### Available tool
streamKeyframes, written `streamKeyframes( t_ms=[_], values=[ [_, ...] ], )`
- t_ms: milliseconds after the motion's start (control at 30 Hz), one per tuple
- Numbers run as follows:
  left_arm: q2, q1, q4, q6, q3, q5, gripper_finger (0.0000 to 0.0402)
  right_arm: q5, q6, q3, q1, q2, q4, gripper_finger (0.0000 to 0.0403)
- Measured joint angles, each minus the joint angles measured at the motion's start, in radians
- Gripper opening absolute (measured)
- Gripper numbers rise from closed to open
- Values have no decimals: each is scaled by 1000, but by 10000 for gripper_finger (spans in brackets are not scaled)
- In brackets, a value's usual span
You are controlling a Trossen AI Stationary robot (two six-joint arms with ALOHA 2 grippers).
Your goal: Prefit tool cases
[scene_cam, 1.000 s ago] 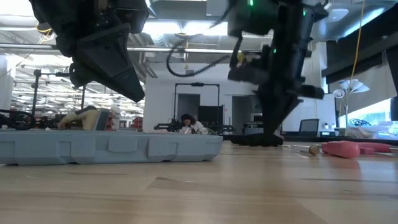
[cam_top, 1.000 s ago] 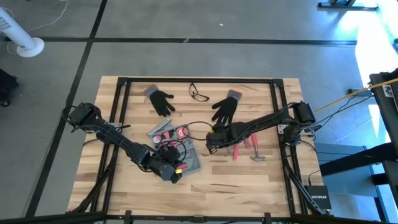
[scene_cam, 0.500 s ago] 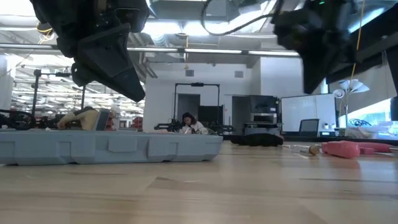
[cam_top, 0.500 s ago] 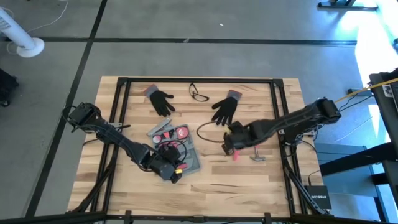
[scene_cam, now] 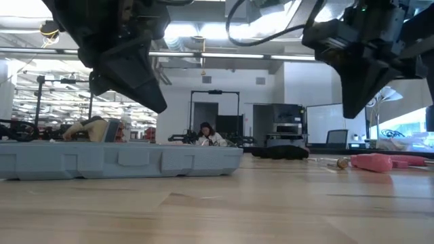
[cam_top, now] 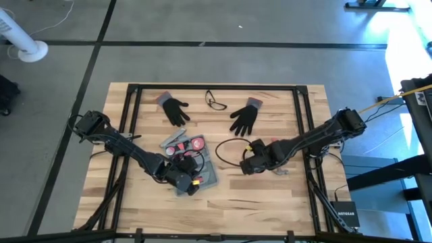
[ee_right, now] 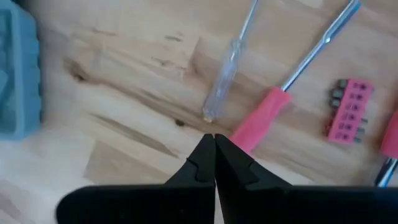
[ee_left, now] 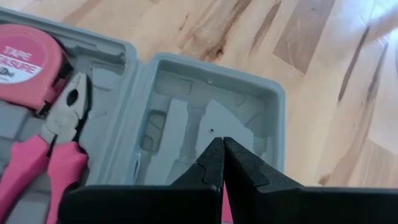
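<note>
The tool case (cam_top: 191, 160) lies open and flat on the tabletop (cam_top: 223, 202), a bit left of the middle. My left hand (ee_left: 222, 163) hangs right over it, above an empty dip near one corner of the case. Its two fingers are pressed tight together and hold nothing. In the case I see a pink tape measure (ee_left: 28, 62) and pliers (ee_left: 59, 146) with pink handles, lying side by side in their own dips. My right hand (ee_right: 214, 157) is over bare wood to the right of the case, and well apart from it. Its fingers are pressed together too, with nothing in them. Just past its tip lie a clear-handled screwdriver (ee_right: 229, 68), a pink-handled screwdriver (ee_right: 292, 78) and a small pink bit holder (ee_right: 348, 111). Two black gloves (cam_top: 176, 108) and a pair of glasses (cam_top: 216, 102) lie near the far edge of the tabletop. The front part of the tabletop is open wood with lots of room to move. From above, my left arm covers part of the case, so I cannot see all its dips. From the low view I only see the case's long grey side, and my hands show as dark shapes above it. A person sits far back in the room.
</note>
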Motion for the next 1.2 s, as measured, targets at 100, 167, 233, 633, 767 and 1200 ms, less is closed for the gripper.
streamKeyframes(
  t_ms=[100,167,233,633,767,1200],
  values=[
    [0,0,1,0,0,6,0,-35,9,-39,2,13,21,0],
    [0,0,0,0,0,6,0,-44,35,-66,2,15,61,0],
    [0,0,1,0,0,6,0,-35,61,-68,2,14,91,0],
    [0,-6,4,-16,0,5,0,54,28,-76,-83,-28,-193,0],
    [0,-7,3,-15,0,6,0,9,-76,-123,-153,-38,-144,0],
    [0,-7,0,-27,0,5,0,-61,-188,-216,-215,-37,25,0]
  ],
)
